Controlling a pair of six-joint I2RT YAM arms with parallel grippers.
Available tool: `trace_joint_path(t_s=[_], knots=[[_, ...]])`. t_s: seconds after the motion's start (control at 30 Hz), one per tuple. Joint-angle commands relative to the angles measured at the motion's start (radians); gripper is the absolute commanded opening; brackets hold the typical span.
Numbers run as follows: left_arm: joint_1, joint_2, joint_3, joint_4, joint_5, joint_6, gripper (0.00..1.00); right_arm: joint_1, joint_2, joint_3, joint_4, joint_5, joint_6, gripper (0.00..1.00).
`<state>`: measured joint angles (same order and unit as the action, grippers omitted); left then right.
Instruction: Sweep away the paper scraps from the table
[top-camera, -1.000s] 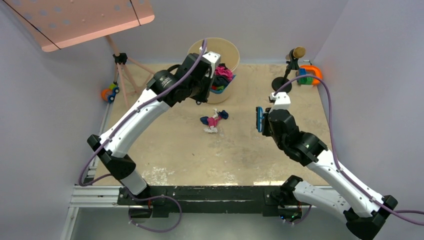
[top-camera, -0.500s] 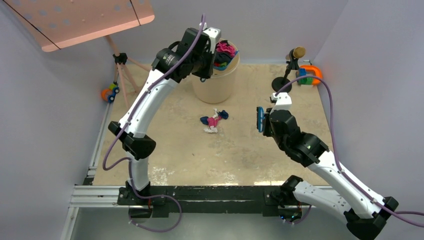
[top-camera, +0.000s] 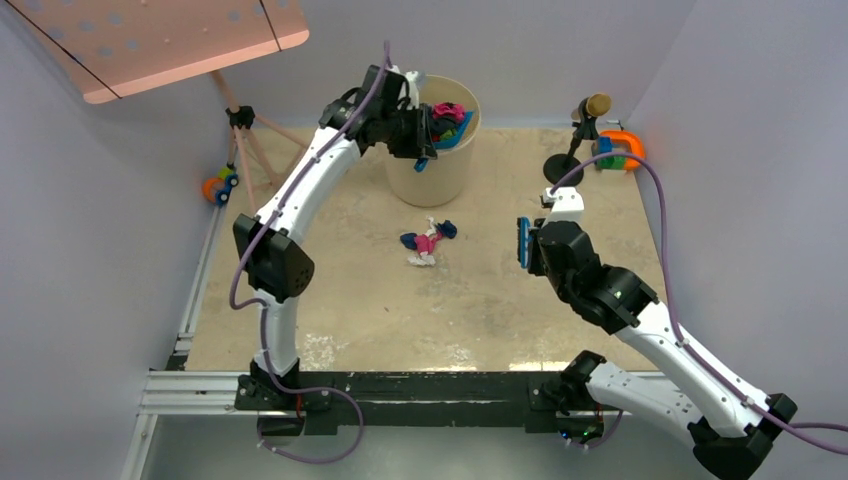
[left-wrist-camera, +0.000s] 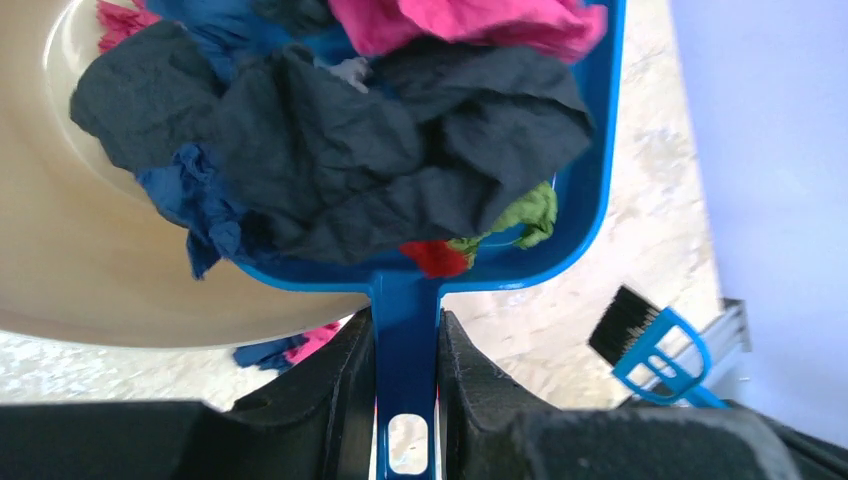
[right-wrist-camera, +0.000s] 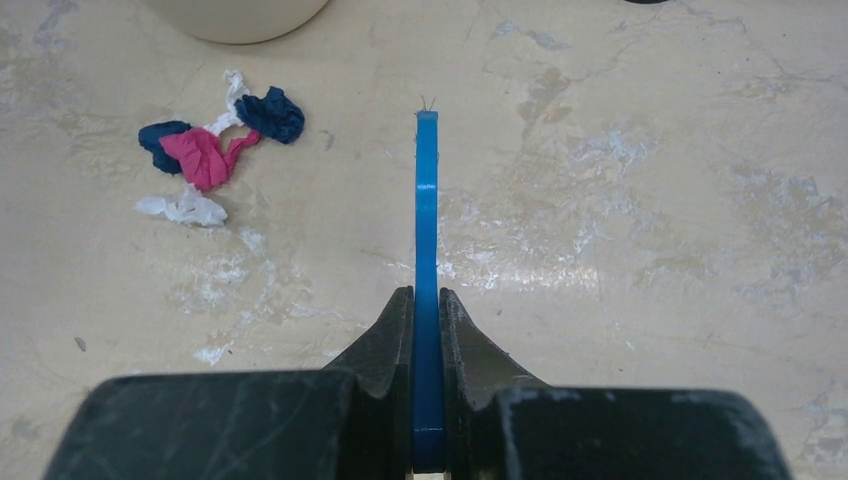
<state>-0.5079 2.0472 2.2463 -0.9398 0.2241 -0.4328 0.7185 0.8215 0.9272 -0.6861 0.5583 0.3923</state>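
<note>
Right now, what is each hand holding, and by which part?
The left hand holds the blue dustpan by its handle. The right hand holds the blue brush by its handle end.

You have open tabletop (top-camera: 400, 320) along the near edge and around the paper scraps (top-camera: 427, 242) mid-field. Far edge crowded: bin (top-camera: 445, 175) centre, tripod (top-camera: 243, 135) left, black stand (top-camera: 563, 168) and toys (top-camera: 622, 148) right. Left arm (top-camera: 300, 198) spans the left side, reaching to the bin.
</note>
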Motion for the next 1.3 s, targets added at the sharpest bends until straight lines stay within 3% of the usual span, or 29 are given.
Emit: trace_joint_path(t_s=[0.0,0.1,0.37,0.63,0.8,0.9,1.07,1.27], knots=[[0.070,-0.074,-0.070,0.161,0.213,-0.196,0.00,-0.004,-0.018,0.022,0.012,0.016,0.020,0.01],[0.098,-0.086,-0.124,0.247,0.332,-0.297,0.00,-0.004,-0.015,0.022,0.019,0.004,0.021,0.01],[0.142,-0.134,-0.239,0.424,0.437,-0.523,0.00,-0.005,-0.013,0.025,0.027,-0.009,0.014,0.01],[0.179,-0.195,-0.468,0.888,0.541,-0.921,0.00,-0.005,-0.015,0.024,0.027,-0.001,0.014,0.01],[0.186,-0.159,-0.449,0.989,0.571,-1.025,0.00,-0.004,-0.011,0.030,0.029,-0.004,0.012,0.01],[0.186,-0.171,-0.444,0.977,0.561,-1.012,0.00,-0.005,-0.015,0.027,0.030,-0.003,0.012,0.01],[0.185,-0.241,-0.417,0.758,0.511,-0.798,0.00,-0.004,-0.020,0.012,0.055,-0.024,0.024,0.00],[0.174,-0.321,-0.337,0.526,0.479,-0.552,0.00,-0.005,-0.034,-0.009,0.154,-0.171,0.048,0.00]])
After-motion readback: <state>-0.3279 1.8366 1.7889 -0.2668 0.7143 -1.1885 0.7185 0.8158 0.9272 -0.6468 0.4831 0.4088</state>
